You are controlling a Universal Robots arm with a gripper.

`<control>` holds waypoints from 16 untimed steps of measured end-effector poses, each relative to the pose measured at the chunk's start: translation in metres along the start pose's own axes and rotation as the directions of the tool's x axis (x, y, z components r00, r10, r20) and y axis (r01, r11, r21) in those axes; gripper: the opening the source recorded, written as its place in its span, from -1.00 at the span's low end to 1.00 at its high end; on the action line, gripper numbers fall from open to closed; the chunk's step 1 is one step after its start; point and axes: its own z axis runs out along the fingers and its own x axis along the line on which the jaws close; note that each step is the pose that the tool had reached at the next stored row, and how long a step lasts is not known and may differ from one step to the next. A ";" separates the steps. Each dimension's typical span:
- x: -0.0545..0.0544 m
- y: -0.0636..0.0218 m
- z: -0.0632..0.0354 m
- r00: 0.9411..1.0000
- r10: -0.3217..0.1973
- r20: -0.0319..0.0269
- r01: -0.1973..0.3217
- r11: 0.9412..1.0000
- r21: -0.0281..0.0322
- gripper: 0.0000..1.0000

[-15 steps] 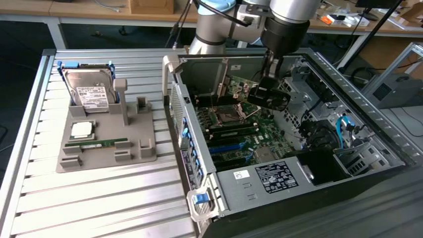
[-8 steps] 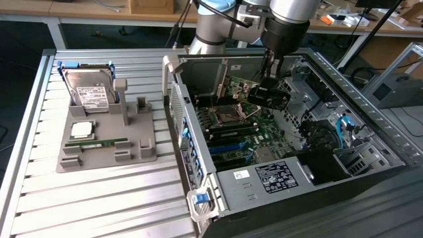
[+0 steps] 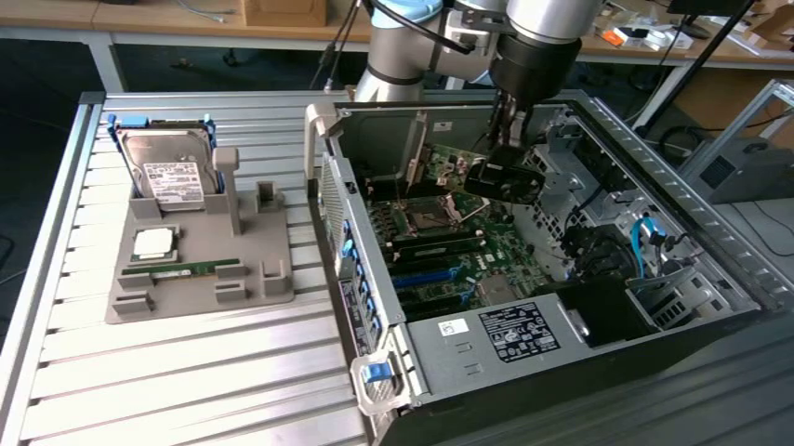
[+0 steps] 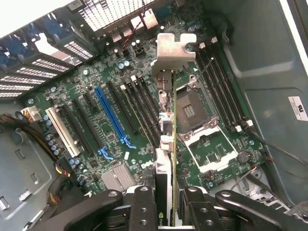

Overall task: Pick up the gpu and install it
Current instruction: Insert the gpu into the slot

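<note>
End effector clamped on edge-on gpu; arm angled down into open case, above motherboard.

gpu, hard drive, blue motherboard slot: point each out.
gpu [image 4: 172, 50], wrist view, on its silver bracket.
hard drive [image 3: 171, 181], exterior view, on its white label.
blue slot [image 4: 112, 115], wrist view, midway along the slot body.
</note>
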 end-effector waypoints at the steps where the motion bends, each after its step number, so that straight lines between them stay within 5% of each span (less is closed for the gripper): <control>1: 0.000 0.0000 0.0000 1.000 -0.004 0.000 0.004 1.000 0.000 -0.47; 16: 0.000 0.0000 0.0001 0.997 -0.082 0.005 0.082 0.997 -0.002 -0.47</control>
